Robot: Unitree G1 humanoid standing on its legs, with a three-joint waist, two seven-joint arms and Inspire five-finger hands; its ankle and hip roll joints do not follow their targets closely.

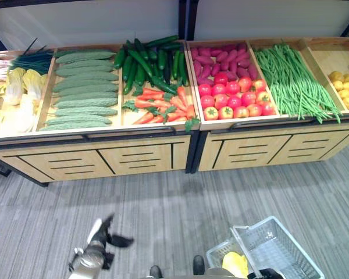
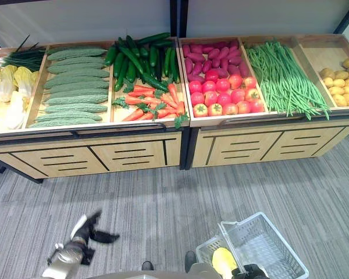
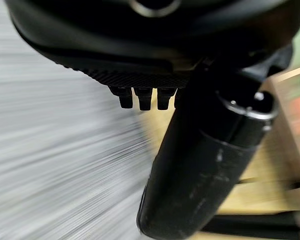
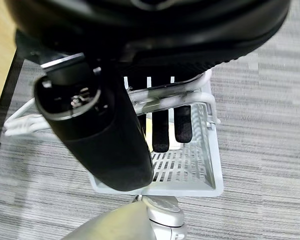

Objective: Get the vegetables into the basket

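Nearest me, my right hand [image 4: 165,125] hangs low on the right with its fingers [image 4: 182,125] hooked round the handle [image 4: 155,97] of the white basket [image 1: 279,250], which hangs over the grey floor [image 1: 174,203]. Something yellow [image 1: 235,264] lies inside the basket; I can't tell what it is. My left hand [image 1: 107,235] moves fast low on the left over the floor, holding nothing, thumb out, fingers [image 3: 142,97] loosely spread.

Further off stands the wooden stand [image 1: 145,154] with the vegetables in bins: from left, pale cabbages [image 1: 14,93], green gourds [image 1: 81,87], cucumbers [image 1: 148,61] behind carrots [image 1: 160,104], purple sweet potatoes [image 1: 221,61] behind tomatoes [image 1: 235,99], long beans [image 1: 291,78] and potatoes [image 1: 346,87] far right.
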